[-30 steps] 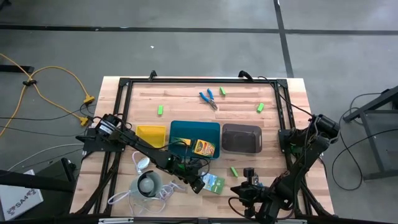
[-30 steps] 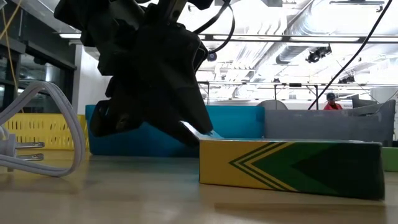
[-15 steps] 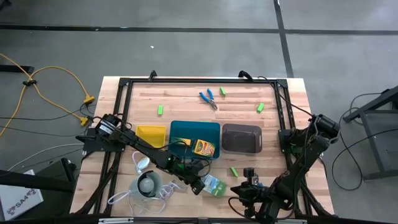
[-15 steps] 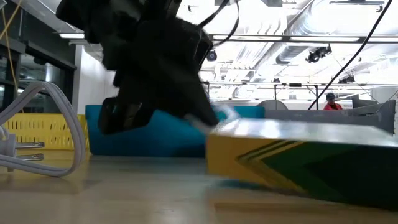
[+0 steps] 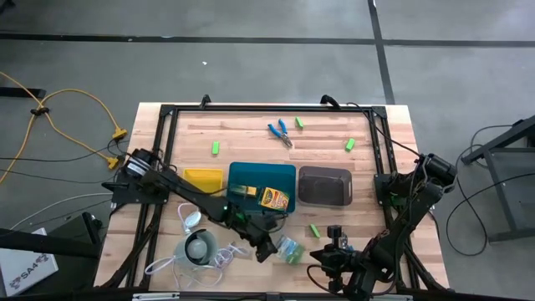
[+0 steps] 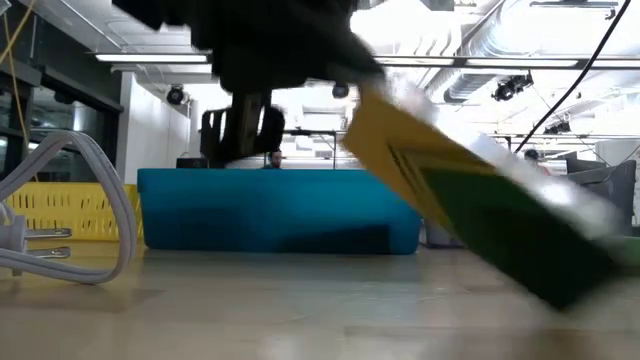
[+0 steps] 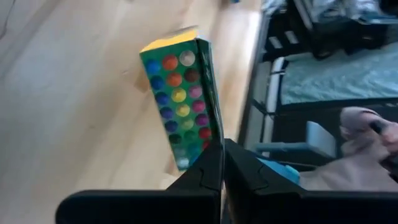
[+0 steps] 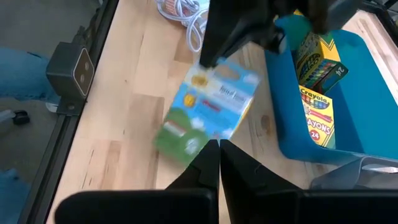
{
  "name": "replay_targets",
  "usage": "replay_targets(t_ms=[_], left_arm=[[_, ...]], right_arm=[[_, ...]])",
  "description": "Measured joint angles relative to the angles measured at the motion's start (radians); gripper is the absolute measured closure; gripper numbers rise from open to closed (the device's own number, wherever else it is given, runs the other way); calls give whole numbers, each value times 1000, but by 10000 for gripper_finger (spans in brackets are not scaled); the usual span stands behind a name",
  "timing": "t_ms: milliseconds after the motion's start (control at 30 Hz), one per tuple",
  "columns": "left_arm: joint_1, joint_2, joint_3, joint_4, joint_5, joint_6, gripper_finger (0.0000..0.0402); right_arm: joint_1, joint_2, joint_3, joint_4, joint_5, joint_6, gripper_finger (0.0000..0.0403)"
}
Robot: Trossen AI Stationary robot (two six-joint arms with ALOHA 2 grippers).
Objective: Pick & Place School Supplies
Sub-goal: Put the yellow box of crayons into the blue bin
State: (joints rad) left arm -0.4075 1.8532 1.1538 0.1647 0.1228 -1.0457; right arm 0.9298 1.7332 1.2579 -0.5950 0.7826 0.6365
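My left gripper is near the table's near edge, just in front of the teal tray, and is shut on the green-and-white flat pack. The pack shows yellow and green in the low view, and its underside shows rows of coloured dots in the left wrist view. The right wrist view sees the pack's printed face. My right gripper is shut on nothing and waits at the near right of the table. My left gripper pinches the flat pack by one edge between its two fingers, which come slanting down from above. The pack is tilted, with its held end high and its far end low. Whether that low end touches the table I cannot tell.
The teal tray holds crayon boxes. Beside it are a yellow tray and a dark grey tray. A white round gadget with cord lies left of the pack. Farther off lie blue-handled tools and lime-green blocks.
My left gripper has gone up with the pack's edge in its fingers. The pack lay flat on the table and now stands tilted, its held end raised high and its other end staying low.
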Motion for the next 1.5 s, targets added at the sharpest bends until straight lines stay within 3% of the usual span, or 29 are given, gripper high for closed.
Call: replay_targets(t_ms=[300, 433, 733, 1067, 1500], left_arm=[[45, -160, 0, -141, 14, 52, 401], [79, -207, 0, -147, 75, 62, 401], [212, -307, 1, -282, 86, 173, 401], [392, -319, 1, -378, 73, 268, 401], [441, -240, 2, -409, 38, 263, 401]], right_arm=[[0, 0, 0, -9, 0, 25, 400], [-2, 0, 0, -10, 0, 25, 400], [-3, 0, 0, -14, 3, 40, 400], [-3, 0, 0, -30, 48, 41, 400], [-26, 0, 0, -67, 58, 38, 400]])
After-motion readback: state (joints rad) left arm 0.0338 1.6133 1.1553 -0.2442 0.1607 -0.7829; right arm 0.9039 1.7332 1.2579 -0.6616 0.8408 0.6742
